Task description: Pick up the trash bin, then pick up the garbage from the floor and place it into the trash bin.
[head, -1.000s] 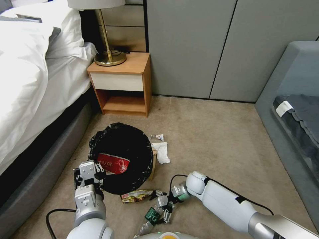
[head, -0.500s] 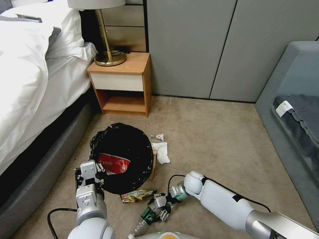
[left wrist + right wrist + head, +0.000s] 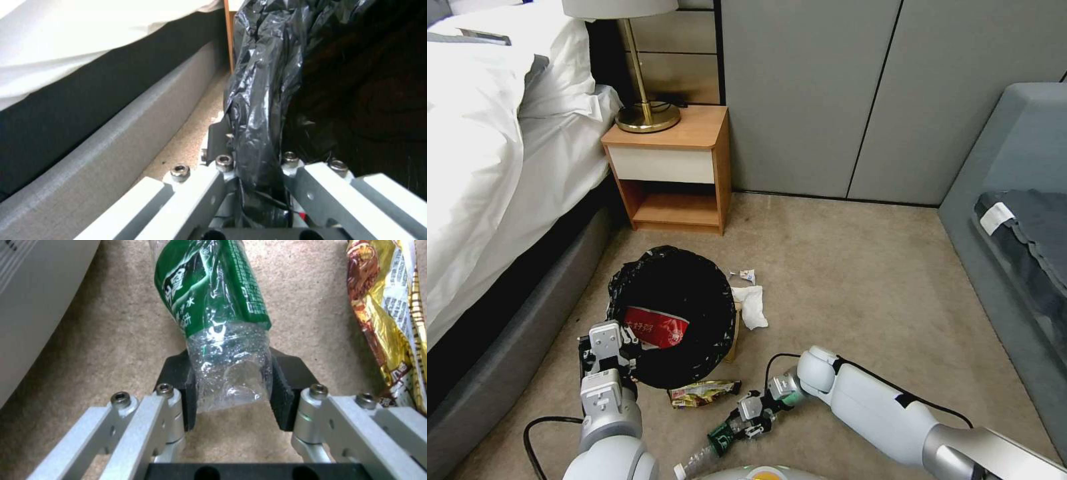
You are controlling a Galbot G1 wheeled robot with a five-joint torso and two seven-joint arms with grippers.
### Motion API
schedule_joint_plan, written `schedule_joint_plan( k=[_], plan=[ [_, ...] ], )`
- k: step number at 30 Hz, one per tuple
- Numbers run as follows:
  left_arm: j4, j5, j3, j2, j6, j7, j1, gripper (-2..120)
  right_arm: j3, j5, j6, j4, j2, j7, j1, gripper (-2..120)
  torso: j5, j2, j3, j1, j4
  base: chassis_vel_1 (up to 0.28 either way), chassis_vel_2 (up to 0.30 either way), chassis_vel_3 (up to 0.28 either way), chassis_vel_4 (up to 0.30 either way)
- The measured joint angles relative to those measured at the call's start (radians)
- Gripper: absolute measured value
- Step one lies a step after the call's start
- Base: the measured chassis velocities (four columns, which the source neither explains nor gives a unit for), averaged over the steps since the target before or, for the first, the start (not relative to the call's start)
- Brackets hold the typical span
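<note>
Our right gripper [image 3: 231, 386] has its jaws pinching one clear bottle [image 3: 222, 340] (green label) on the floor [image 3: 860, 280]. Our left gripper [image 3: 253, 166] clamps the trash bin [image 3: 670, 313] rim. One yellow wrapper [image 3: 700, 393] and one white tissue [image 3: 752, 305] lie nearby.

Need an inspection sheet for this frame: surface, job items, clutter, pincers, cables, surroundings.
Surface: tan carpet, litter near the bin.
Job items: bin with black liner, red wrapper inside; green-label bottle at the right pincer; yellow wrapper, tissue and small scrap on the carpet.
Clutter: nothing seen beyond the litter.
Pincers: left pincer shut on the bin's lined rim; right pincer low over the carpet, pads either side of the bottle's base.
Cables: black cable by the left arm; another looping at the right wrist.
Surroundings: bed, nightstand with lamp, grey wall panels, grey sofa.
</note>
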Motion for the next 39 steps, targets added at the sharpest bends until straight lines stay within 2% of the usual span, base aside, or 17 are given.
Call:
schedule_joint_plan(
  k=[8, 16, 20, 29, 31, 36, 38, 39],
  plan=[
    [0.0, -0.001, -0.001, 0.0, 0.0, 0.001, -0.001, 1, 0.033, 0.034, 0.003, 0.038, -0.036, 0.043, -0.023, 30, -0.0003, 0.0, 0.0, 0.0, 0.0001, 0.0, 0.0, 0.0, 0.0],
    [0.009, -0.015, -0.015, 0.008, 0.001, 0.002, -0.007, 1, 0.123, 0.095, 0.003, 0.108, -0.101, 0.089, -0.106, 30, 0.0, 0.0, 0.0, 0.0, -0.0001, 0.0, 0.0, 0.0, 0.0],
    [0.005, -0.018, -0.019, 0.024, 0.006, 0.003, -0.003, 1, 0.227, 0.098, 0.012, 0.138, -0.154, 0.095, -0.184, 30, 0.0003, 0.0, 0.0, 0.0, 0.0, 0.0, 0.0, 0.0, 0.0],
    [-0.01, -0.014, -0.018, 0.032, 0.009, 0.003, 0.007, 1, 0.391, 0.11, 0.022, 0.201, -0.233, 0.099, -0.253, 30, 0.0, 0.0, 0.0, 0.0, 0.0, 0.0, 0.0, 0.0, 0.0],
    [-0.014, -0.015, -0.018, 0.038, 0.009, 0.003, 0.007, 1, 0.45, 0.151, 0.023, 0.249, -0.261, 0.131, -0.283, 30, -0.0002, 0.0, 0.0, 0.0, -0.0001, 0.0, 0.0, 0.0, 0.0],
    [-0.017, -0.021, -0.02, 0.046, 0.011, 0.003, 0.001, 1, 0.519, 0.193, 0.023, 0.3, -0.278, 0.177, -0.321, 30, 0.0, 0.0, 0.0, 0.0, 0.0002, 0.0, 0.0, 0.0, 0.0],
    [-0.021, -0.033, -0.022, 0.054, 0.015, 0.003, -0.004, 1, 0.626, 0.236, 0.02, 0.356, -0.278, 0.23, -0.38, 30, 0.0002, 0.0, 0.0, 0.0, 0.0, 0.0, 0.0, 0.0, 0.0],
    [-0.021, -0.033, -0.022, 0.054, 0.015, 0.003, -0.004, 1, 0.626, 0.236, 0.02, 0.356, -0.278, 0.23, -0.38, 30, 0.0002, 0.0, 0.0, 0.0, 0.0, 0.0, 0.0, 0.0, 0.0]
  ],
)
